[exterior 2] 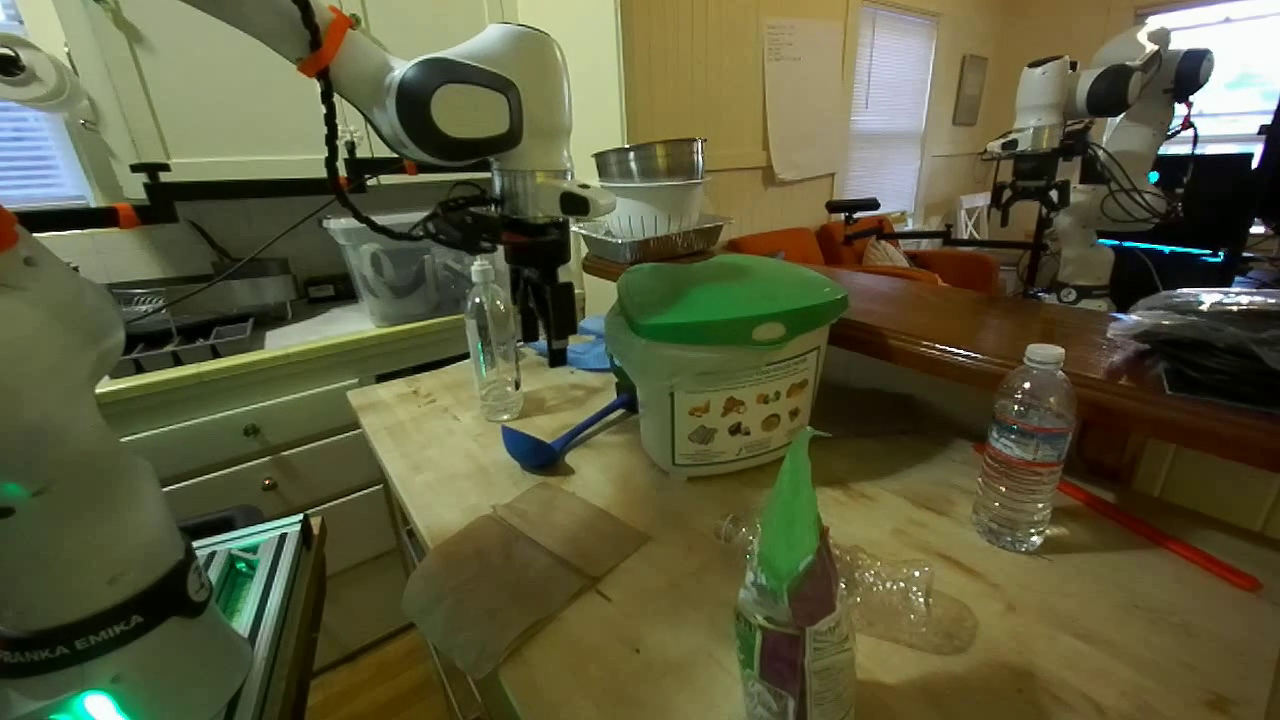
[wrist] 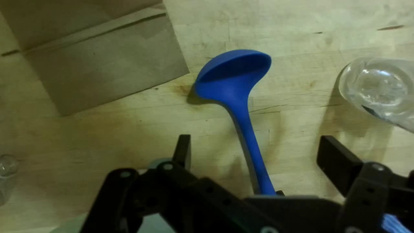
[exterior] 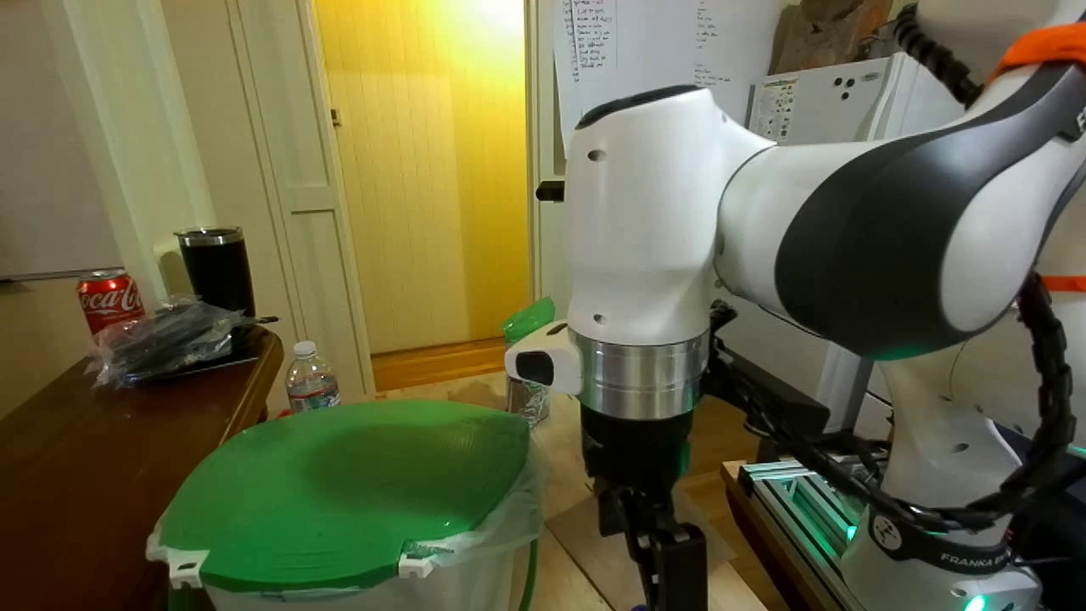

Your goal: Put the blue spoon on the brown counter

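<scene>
The blue spoon (wrist: 237, 94), a ladle, lies on the pale wooden tabletop with its bowl towards the top of the wrist view. In an exterior view the spoon (exterior 2: 540, 452) lies beside the green-lidded bin, its handle end partly hidden. My gripper (wrist: 255, 145) is open and empty, with its fingers apart on either side of the handle and above it. In an exterior view the gripper (exterior 2: 545, 335) points down above the table, near the bin. The brown counter (exterior: 93, 475) is dark and glossy, behind the bin in an exterior view (exterior 2: 930, 318).
The green-lidded bin (exterior 2: 730, 300) stands between gripper and counter. A clear bottle (exterior 2: 495, 350) stands close by the gripper. Brown paper (exterior 2: 520, 570), a water bottle (exterior 2: 1025, 450) and a green-topped bag (exterior 2: 795, 600) are on the pale table. A can (exterior: 110, 299), tumbler (exterior: 218, 271) and plastic-wrapped item (exterior: 174, 339) sit on the counter.
</scene>
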Robot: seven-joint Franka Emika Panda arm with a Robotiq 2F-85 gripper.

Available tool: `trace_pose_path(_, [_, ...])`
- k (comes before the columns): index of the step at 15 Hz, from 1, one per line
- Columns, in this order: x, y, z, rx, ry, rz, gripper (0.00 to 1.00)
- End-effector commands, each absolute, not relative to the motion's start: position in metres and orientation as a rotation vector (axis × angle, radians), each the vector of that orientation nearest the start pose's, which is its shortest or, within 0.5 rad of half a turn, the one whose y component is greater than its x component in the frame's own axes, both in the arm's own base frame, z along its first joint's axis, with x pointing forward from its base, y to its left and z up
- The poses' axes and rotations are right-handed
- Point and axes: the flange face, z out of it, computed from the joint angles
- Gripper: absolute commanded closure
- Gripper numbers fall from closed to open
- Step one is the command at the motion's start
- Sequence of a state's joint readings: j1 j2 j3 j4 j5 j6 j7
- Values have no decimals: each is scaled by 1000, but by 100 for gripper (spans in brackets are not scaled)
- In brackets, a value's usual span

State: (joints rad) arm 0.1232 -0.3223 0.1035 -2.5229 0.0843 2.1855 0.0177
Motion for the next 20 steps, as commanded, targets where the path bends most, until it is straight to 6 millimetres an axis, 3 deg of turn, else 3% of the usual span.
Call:
trace_pose_path(1, [415, 94, 389, -3085, -319, 6, 1])
trace_pose_path(6, [418, 87, 384, -3065, -430, -21, 0])
trace_pose_path(11, [441, 116, 366, -3049, -513, -38, 0])
trace_pose_path(15, [456, 124, 345, -3018, -514, -115, 0])
trace_pose_path(20, [456, 136, 313, -2913, -495, -130, 0])
